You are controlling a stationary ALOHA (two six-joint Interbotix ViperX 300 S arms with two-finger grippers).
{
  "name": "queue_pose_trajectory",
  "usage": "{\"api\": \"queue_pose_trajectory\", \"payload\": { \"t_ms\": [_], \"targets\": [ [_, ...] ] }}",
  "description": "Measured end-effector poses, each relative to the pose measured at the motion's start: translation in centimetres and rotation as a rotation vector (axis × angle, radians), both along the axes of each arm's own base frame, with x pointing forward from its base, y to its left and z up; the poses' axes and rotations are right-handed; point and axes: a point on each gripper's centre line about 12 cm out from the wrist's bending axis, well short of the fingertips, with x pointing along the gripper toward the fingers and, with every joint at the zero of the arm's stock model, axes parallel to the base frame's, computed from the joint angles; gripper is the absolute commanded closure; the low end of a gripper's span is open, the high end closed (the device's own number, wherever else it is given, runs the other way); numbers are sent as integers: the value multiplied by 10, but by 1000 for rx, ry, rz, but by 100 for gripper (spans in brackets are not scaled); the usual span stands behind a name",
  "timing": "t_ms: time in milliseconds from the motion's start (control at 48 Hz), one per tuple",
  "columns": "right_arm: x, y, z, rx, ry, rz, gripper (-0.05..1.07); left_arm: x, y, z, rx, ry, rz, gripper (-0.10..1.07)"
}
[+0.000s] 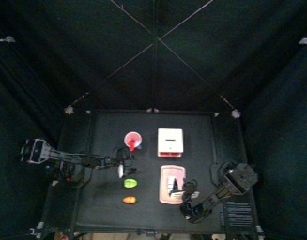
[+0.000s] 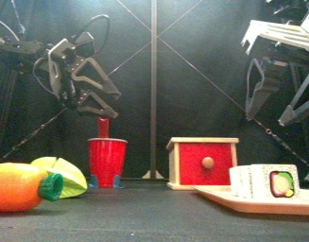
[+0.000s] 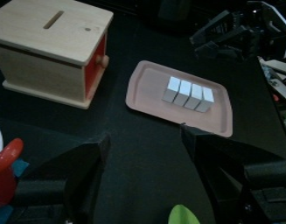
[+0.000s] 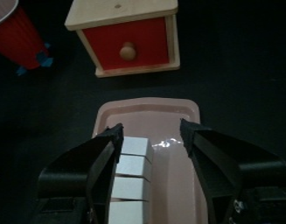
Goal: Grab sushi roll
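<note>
From above, the small black counter [image 1: 112, 141] carries a pink rectangular tray [image 1: 170, 182] toward its front right, with the row of white sushi roll pieces [image 1: 176, 184] lying on it. A red plastic cup [image 1: 133, 142] and a pale wooden box with a red front [image 1: 171, 140] stand behind.

At counter height, the sushi roll [image 2: 266, 181] sits on the tray at the right; an orange and green toy fruit [image 2: 30, 183] lies at the left.

The left pincer [image 3: 145, 171] hangs spread wide, holding nothing.

The right pincer [image 4: 152, 149] stands wide above the tray, one jaw either side of the sushi roll's end, gripping nothing.
</note>
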Motion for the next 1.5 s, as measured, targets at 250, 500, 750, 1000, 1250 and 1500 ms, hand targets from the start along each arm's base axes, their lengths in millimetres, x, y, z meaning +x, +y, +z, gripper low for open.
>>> {"api": "queue_pose_trajectory", "payload": {
  "t_ms": [250, 500, 750, 1000, 1250, 1500],
  "targets": [
    [3, -1, -13, 51, 0, 74, 15, -2, 2, 5, 12, -17, -2, 0],
    [9, -5, -28, 109, -4, 173, 15, -3, 2, 5, 12, -15, -1, 0],
    [16, -7, -34, 153, -13, 217, 15, -4, 2, 3, 10, -11, -2, 0],
    [19, -14, -43, 172, -1, 218, 15, -6, 0, 1, -6, -5, 4, 0],
    [21, -18, -52, 195, 12, 221, 15, -7, -2, -1, -14, 1, 4, 0],
    [24, -22, -61, 217, 22, 221, 15, -8, -4, -2, -20, 3, 1, 0]
  ]
}}
